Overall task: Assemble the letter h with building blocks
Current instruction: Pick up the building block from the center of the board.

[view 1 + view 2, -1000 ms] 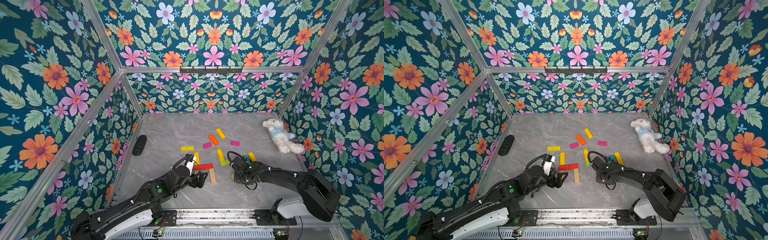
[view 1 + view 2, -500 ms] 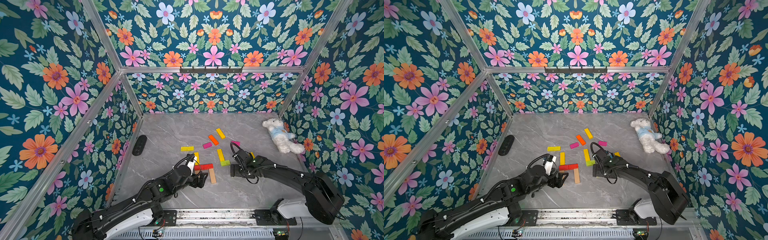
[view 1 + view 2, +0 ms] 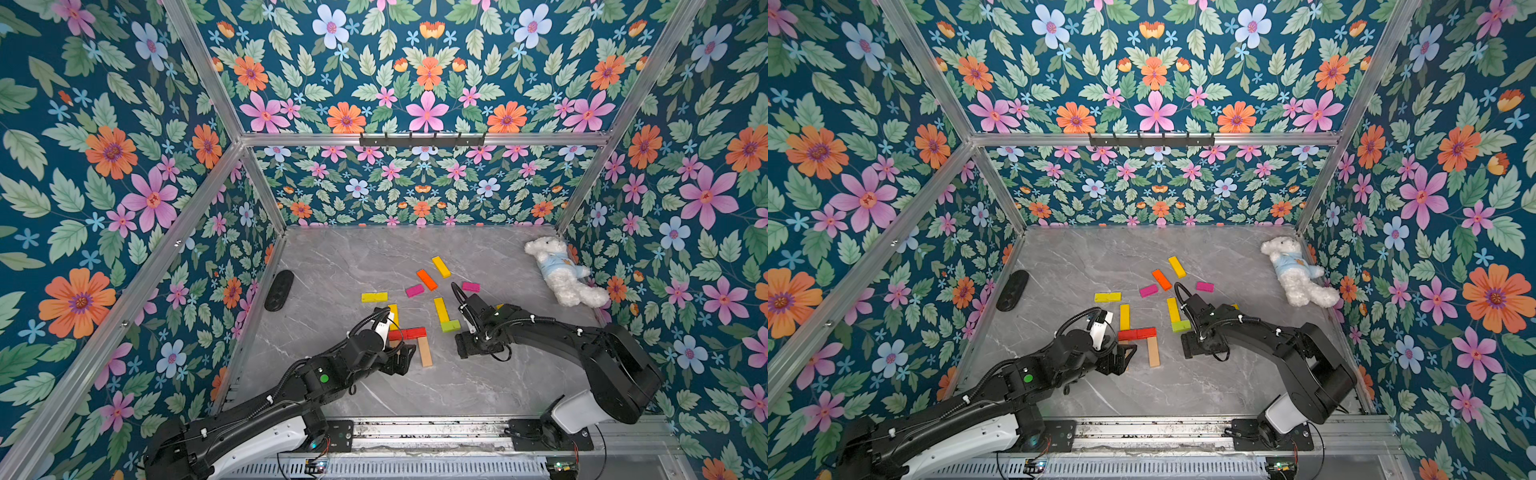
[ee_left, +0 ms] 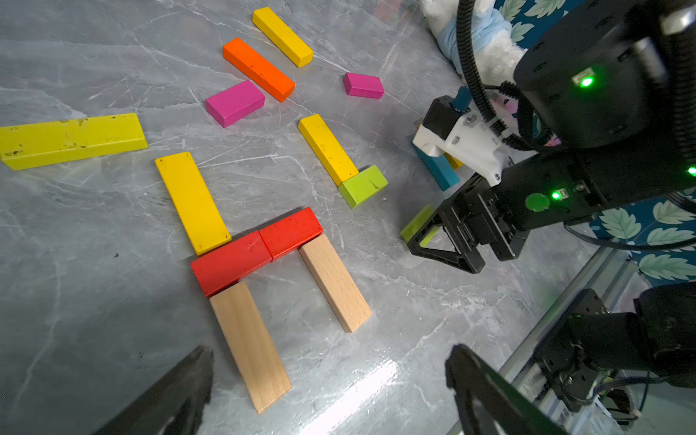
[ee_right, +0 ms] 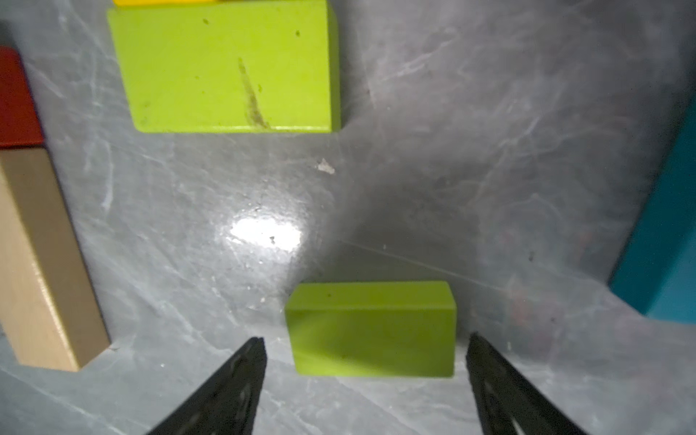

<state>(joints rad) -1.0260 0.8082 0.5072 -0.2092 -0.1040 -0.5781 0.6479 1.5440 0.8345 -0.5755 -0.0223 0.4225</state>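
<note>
The building blocks lie on the grey marble table. Joined together are a yellow bar, two red blocks and two plain wood bars. My left gripper stands open just in front of the wood bars, holding nothing. My right gripper is open, low over the table. A small lime block lies flat between its fingers with a gap on each side. Another lime block butts against a second yellow bar. In both top views the arms hide much of the wood bars.
A blue block lies under the right wrist. Loose yellow, magenta and orange blocks lie farther back. A white plush bear sits at the back right, a black oval object by the left wall. Floral walls close three sides.
My right gripper has opened and drawn a little toward the front; the small lime block now lies free between its fingers. The left arm has not moved.
</note>
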